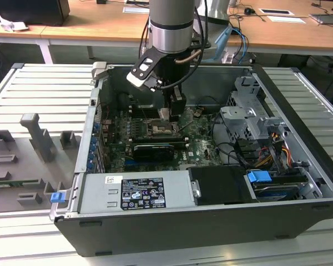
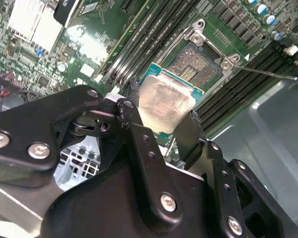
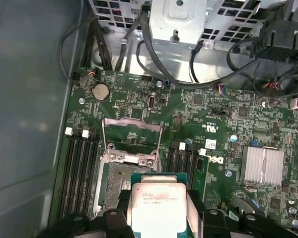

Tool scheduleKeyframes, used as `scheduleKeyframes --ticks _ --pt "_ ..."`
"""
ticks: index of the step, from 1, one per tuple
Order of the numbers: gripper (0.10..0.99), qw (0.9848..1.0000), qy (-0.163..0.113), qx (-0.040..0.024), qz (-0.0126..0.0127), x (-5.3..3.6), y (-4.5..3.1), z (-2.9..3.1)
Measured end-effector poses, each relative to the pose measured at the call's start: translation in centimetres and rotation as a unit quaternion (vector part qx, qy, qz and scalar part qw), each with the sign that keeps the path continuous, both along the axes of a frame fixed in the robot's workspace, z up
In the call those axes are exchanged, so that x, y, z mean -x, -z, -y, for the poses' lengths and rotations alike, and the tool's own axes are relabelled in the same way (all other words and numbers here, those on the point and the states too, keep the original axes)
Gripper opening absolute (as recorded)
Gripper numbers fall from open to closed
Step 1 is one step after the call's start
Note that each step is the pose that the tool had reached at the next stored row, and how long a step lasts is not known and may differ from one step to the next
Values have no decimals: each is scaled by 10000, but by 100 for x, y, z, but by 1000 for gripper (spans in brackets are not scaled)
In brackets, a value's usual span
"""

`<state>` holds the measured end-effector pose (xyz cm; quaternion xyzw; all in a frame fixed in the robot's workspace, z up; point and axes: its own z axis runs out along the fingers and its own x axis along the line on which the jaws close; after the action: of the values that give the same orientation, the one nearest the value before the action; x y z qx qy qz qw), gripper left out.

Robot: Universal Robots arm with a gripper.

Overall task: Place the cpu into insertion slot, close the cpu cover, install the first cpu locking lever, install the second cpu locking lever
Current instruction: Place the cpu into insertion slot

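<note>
Cpu look: we see a small flat square cpu [image 2: 166, 101] with a dull silver-beige metal top on a green base. In the first wrist view, the cpu [image 3: 158, 201] carries faint print on its lid.
Cpu place: we find it held up off the motherboard [image 3: 213, 114], hanging over one edge of the insertion slot [image 3: 116, 183] and not seated in it. In the exterior view the cpu [image 1: 164, 113] sits at the arm's tip, above the middle of the board inside the open computer case [image 1: 211, 233].
Insertion slot: in the second wrist view we see the insertion slot [image 2: 196, 59] bare, its contact field exposed.
Cpu cover: we see the thin cpu cover [image 3: 133, 121] swung up and open, just beside the slot.
Counts: we count one cpu, one insertion slot, one cpu cover, one thin locking lever [image 2: 268, 73] sticking out from the slot's corner, one finned heatsink [image 3: 260, 166] and one coin battery [image 3: 100, 90].
Gripper: we see the gripper [image 2: 164, 106] parted only as wide as the chip. Its two black fingers [image 2: 188, 134] press on opposite edges of the cpu and touch nothing else.
</note>
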<state>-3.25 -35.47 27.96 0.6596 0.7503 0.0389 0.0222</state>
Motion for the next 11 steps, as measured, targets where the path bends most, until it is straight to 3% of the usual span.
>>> scheduleKeyframes --ticks 4,11 --pt "529 10000 1 -34 0 54 23 -3" --pt "529 10000 48 -44 -1 59 79 -34"
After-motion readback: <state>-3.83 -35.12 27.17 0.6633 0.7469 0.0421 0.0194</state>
